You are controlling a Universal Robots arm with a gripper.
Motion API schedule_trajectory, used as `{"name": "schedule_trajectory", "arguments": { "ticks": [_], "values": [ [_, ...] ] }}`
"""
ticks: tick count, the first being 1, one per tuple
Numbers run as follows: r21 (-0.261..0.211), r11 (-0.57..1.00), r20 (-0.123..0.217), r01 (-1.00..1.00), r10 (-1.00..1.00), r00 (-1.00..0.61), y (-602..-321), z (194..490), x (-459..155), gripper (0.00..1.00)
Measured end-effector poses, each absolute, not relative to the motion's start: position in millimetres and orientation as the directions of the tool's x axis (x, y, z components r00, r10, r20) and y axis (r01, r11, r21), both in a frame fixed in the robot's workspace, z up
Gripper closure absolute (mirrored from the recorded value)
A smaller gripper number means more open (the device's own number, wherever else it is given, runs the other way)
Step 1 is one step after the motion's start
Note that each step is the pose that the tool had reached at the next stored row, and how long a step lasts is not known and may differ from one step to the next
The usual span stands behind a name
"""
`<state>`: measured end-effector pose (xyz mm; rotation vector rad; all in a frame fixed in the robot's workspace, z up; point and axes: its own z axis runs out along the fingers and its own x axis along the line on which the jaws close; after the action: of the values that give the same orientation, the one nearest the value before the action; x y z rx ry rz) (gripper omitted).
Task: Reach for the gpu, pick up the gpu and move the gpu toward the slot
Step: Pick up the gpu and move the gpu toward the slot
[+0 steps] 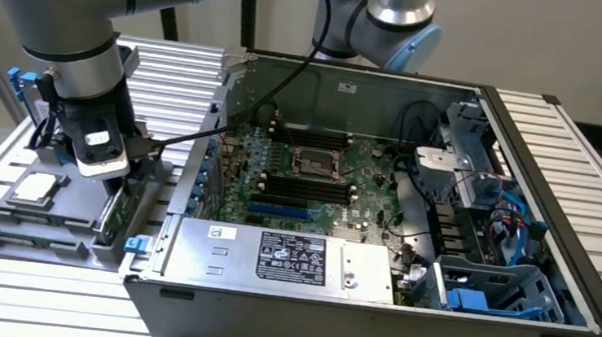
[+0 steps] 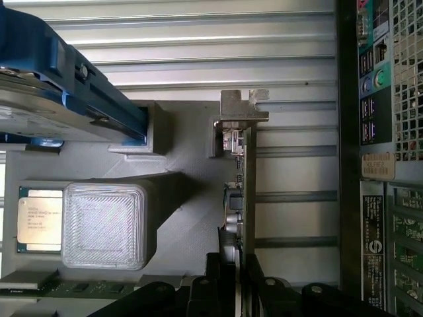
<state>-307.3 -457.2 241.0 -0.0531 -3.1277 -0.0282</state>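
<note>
The gripper [image 2: 236,267] is closed on the gpu [image 2: 246,191], held edge-on between its jaws. The silver bracket [image 2: 242,113] lies beyond the fingertips, and the grey fixture [image 2: 195,218] lies beneath.

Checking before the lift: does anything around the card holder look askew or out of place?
Nothing stands out. The gpu stands on edge, straight, in the gray holder, with the gripper at one end of it. The square chip lies flat on the same holder.
</note>
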Motion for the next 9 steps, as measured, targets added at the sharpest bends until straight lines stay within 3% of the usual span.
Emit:
{"name": "schedule_trajectory", "arguments": {
  "ticks": [9],
  "values": [
    [0.018, 0.999, 0.014, 0.034, 0.034, -0.999, -457.2, 242.6, -307.2, 0.74]
  ]
}}
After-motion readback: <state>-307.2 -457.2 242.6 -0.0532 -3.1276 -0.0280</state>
